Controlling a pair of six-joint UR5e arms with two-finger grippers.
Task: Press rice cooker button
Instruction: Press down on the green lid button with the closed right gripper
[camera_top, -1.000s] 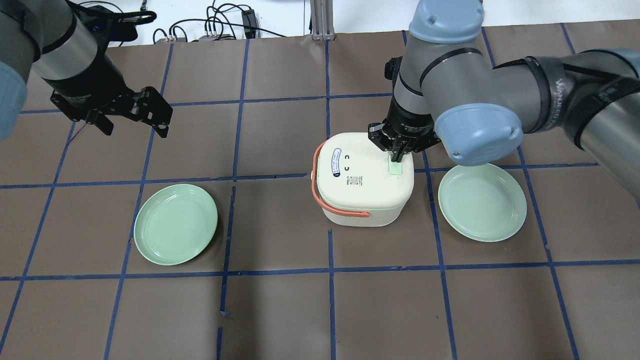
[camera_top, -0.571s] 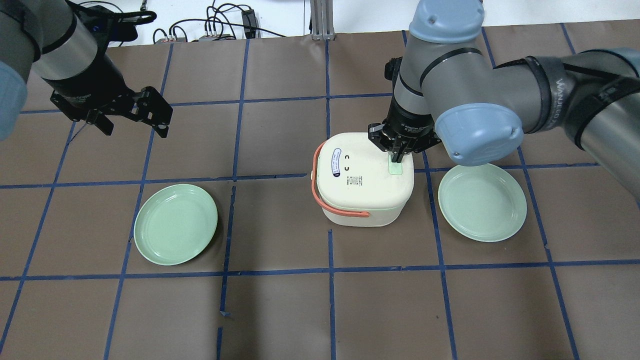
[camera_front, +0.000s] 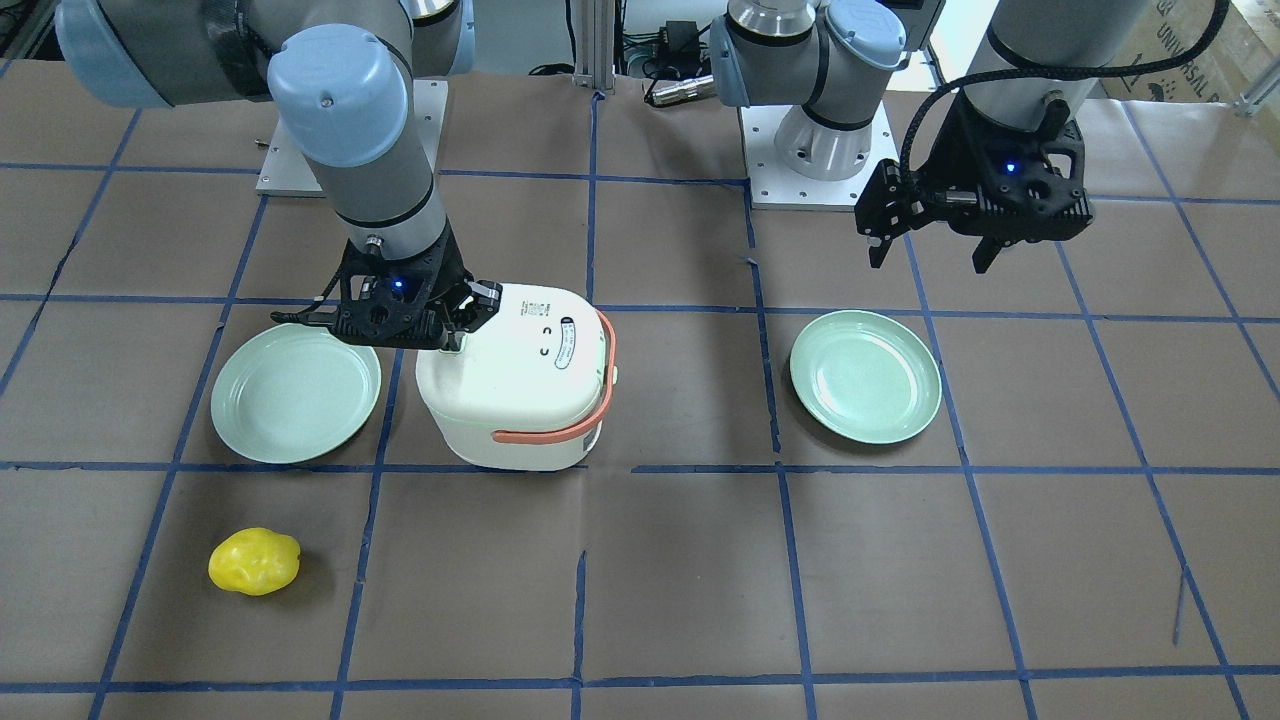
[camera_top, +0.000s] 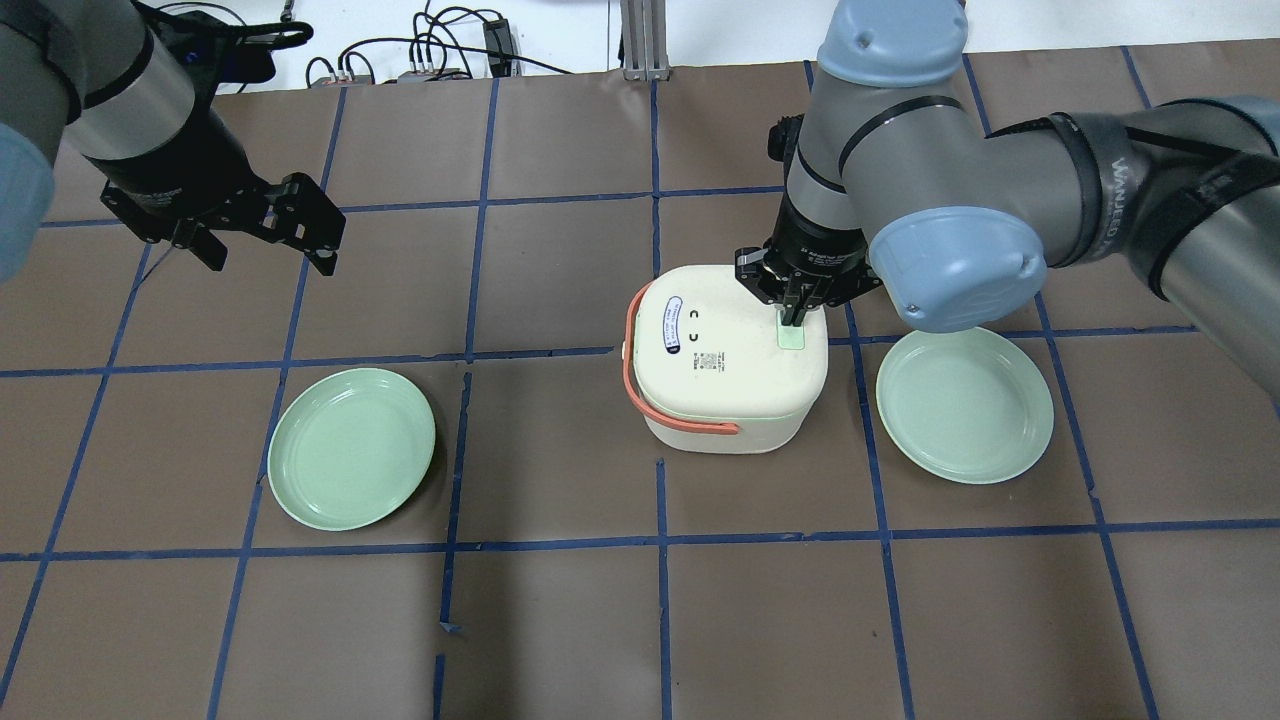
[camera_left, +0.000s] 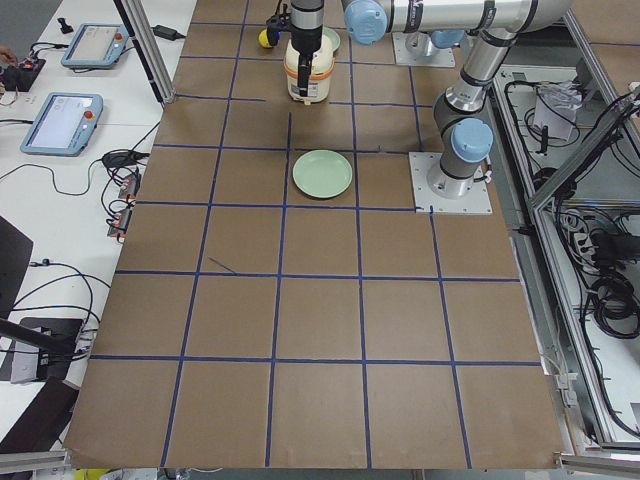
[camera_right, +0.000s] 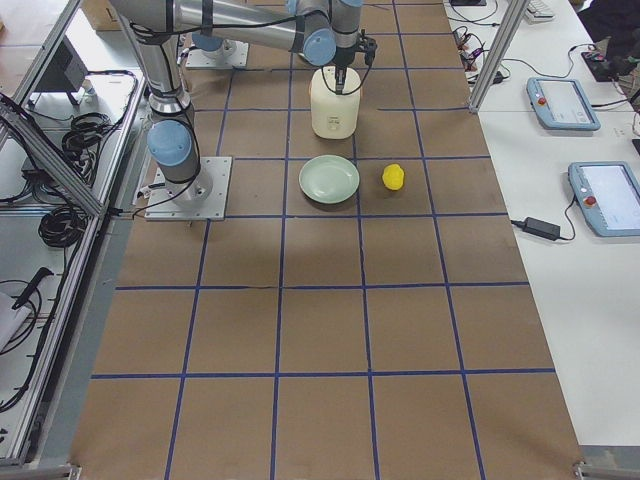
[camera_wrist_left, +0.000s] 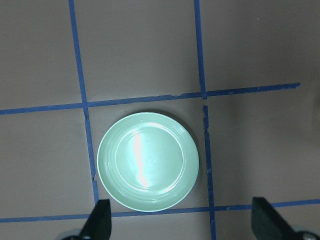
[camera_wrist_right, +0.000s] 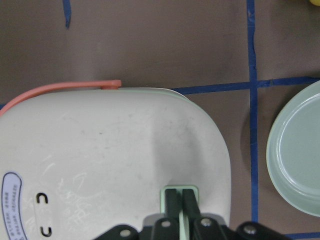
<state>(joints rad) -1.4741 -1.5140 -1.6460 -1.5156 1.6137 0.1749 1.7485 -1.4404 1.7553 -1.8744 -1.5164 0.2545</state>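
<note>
Button (camera_top: 791, 340): small pale green rounded-square pad at the right edge of the rice cooker (camera_top: 725, 385) lid, mid-desk (camera_top: 560, 620).
Left claw (camera_top: 270, 258): spread wide, empty, hovering.
Plate (camera_top: 350, 448): glossy green, round.
Cooker: cream plastic, rounded, coral handle (camera_top: 628, 365).
Right claw (camera_top: 792, 318): fingers pinched together, holding nothing, tips on the pad.
Step, as judged: the press itself. Next calls for a firm, straight downward push.

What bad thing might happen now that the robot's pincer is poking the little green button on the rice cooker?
The shut right pincer sits on the small button right at the lid's edge, so it might slip off. Pushing there might also tilt or shove the rice cooker toward the plate beside it, since the left pincer is far away, not holding it.
</note>
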